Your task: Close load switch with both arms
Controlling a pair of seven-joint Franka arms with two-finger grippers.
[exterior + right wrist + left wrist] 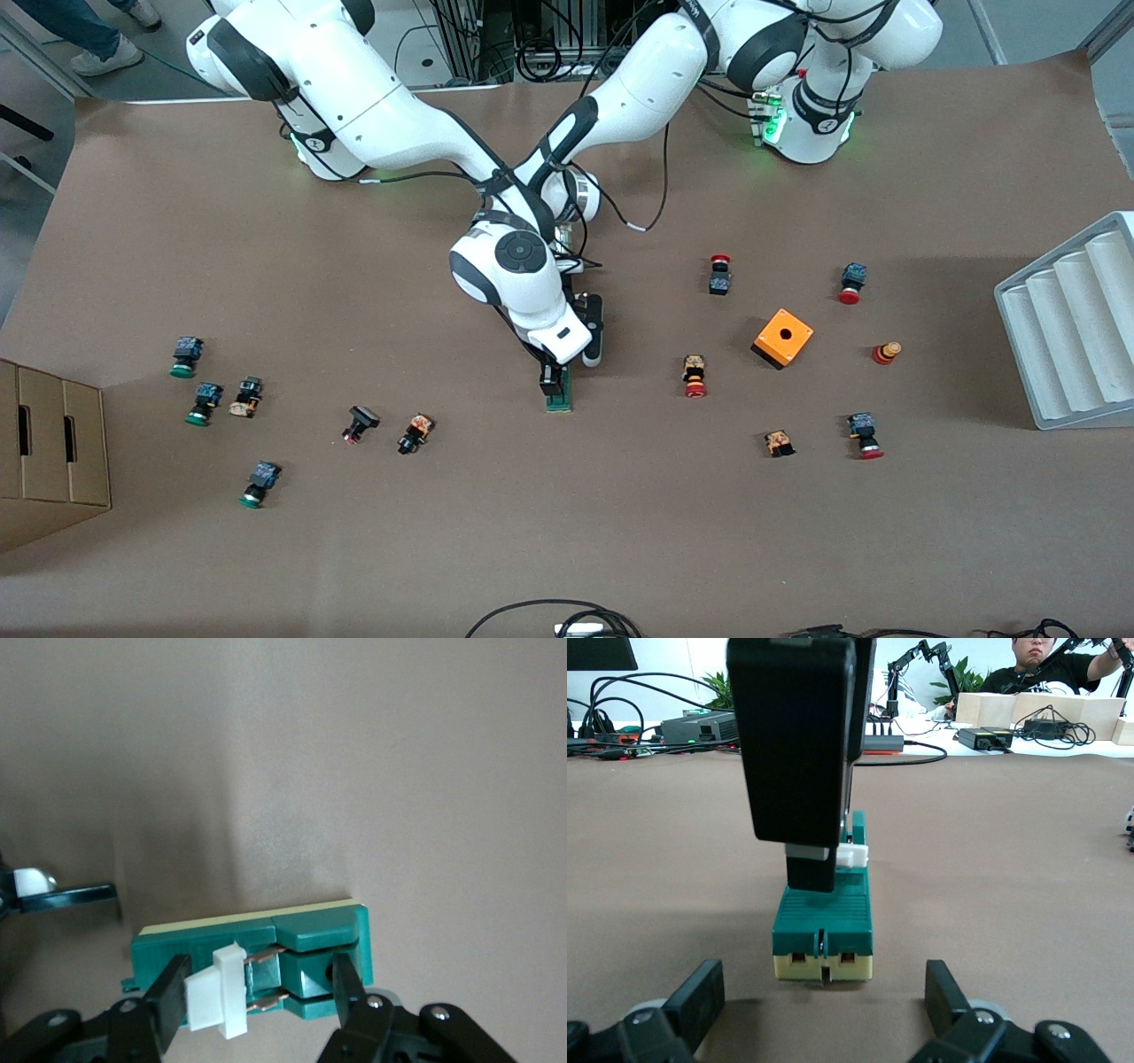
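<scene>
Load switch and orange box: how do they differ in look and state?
The load switch is green, long and narrow; the orange box is squat with a round hole on top. The right hand is down on the load switch, the left hand low at its end; nothing touches the orange box. Both sit on the table.

Even, bright overhead light fills the front view, and the arms throw soft, broad shadows on the brown table (266,549), while green lamps glow at both arm bases. In the left wrist view the load switch (824,935) is sharp, the dark finger in front of it is a flat black shape, and the room in the background is bright and slightly washed out. In the right wrist view, pale grey shadow bands fall across the table, and the near fingertips (168,992) are soft.
</scene>
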